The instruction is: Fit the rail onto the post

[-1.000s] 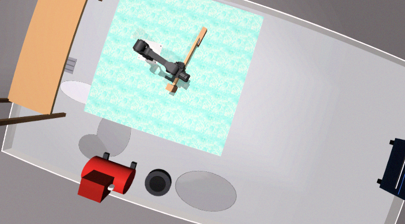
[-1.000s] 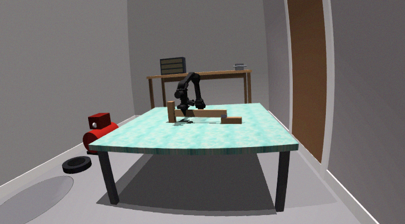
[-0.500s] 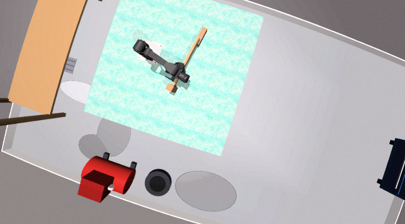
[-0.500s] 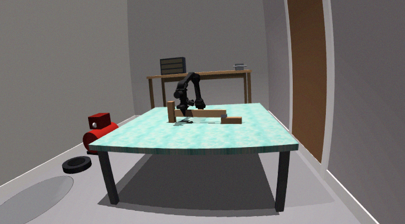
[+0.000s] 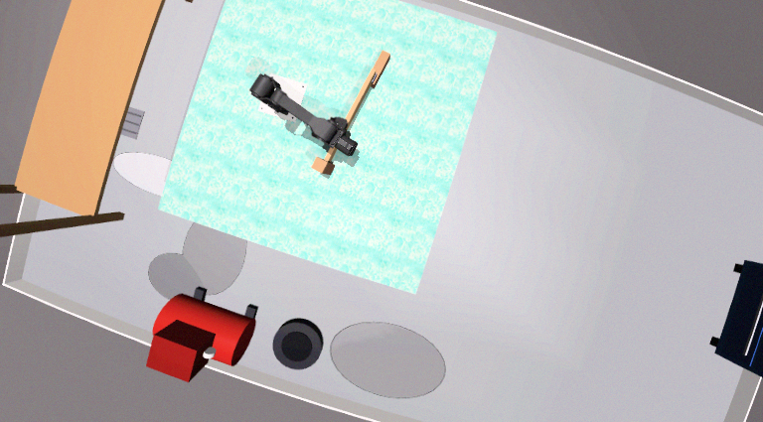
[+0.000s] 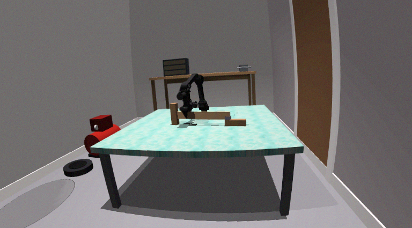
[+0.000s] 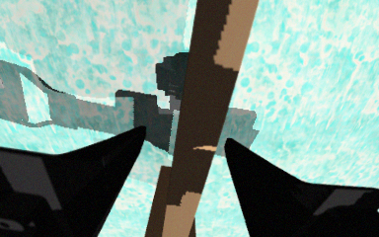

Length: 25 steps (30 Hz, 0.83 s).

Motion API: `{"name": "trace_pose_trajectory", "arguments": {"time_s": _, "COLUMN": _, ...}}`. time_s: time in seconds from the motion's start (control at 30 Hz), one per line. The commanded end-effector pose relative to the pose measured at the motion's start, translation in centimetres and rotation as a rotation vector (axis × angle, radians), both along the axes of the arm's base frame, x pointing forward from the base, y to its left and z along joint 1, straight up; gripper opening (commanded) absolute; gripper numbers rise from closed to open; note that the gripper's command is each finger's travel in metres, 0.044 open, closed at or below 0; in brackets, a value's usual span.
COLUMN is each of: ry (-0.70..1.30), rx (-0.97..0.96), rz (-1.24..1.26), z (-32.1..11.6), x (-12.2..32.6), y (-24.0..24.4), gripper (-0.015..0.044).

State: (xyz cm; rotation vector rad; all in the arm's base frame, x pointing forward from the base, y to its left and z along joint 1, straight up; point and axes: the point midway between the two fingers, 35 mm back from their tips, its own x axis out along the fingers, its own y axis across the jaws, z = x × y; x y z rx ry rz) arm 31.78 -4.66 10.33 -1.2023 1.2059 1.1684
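Observation:
The wooden rail [image 5: 360, 100] [image 6: 209, 115] [image 7: 209, 99] looks about level, above the table. Its near end meets the face of the upright post [image 5: 323, 165] [image 6: 173, 113], with no gap visible at this size. Its far end sits in the grey bracket [image 5: 374, 78] [image 6: 227, 118] on the low footboard block [image 5: 384, 59] [image 6: 238, 122]. No pegs show; the holes are hidden too. My gripper [image 6: 186, 116] [image 7: 187, 136] is open around the rail near the post. In the wrist view, its fingers stand on either side of the rail, with a gap on both sides.
The table [image 5: 393, 214] [image 6: 194, 140] carries the rail assembly and the arm's white base plate [image 5: 291, 92]. The arm reaches across to the rail from the side. A workbench [image 5: 92, 85] [image 6: 212, 75], a red compressor [image 5: 208, 327] [image 6: 101, 135] and a black round object [image 5: 298, 343] [image 6: 78, 167] stand off the table.

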Motion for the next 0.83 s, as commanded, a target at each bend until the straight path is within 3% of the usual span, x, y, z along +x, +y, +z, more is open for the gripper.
{"name": "trace_pose_trajectory", "arguments": {"time_s": 0.0, "ry": 0.0, "rx": 0.0, "rz": -0.001, "z": 0.0, "x": 0.0, "y": 0.0, "gripper": 0.042}}
{"name": "trace_pose_trajectory", "arguments": {"time_s": 0.03, "ry": 0.0, "rx": 0.0, "rz": -0.001, "z": 0.0, "x": 0.0, "y": 0.0, "gripper": 0.044}}
{"name": "trace_pose_trajectory", "arguments": {"time_s": 0.33, "ry": 0.0, "rx": 0.002, "rz": 0.001, "z": 3.0, "x": 0.0, "y": 3.0, "gripper": 0.044}}
{"name": "trace_pose_trajectory", "arguments": {"time_s": 0.8, "ry": 0.0, "rx": 0.002, "rz": 0.001, "z": 3.0, "x": 0.0, "y": 3.0, "gripper": 0.044}}
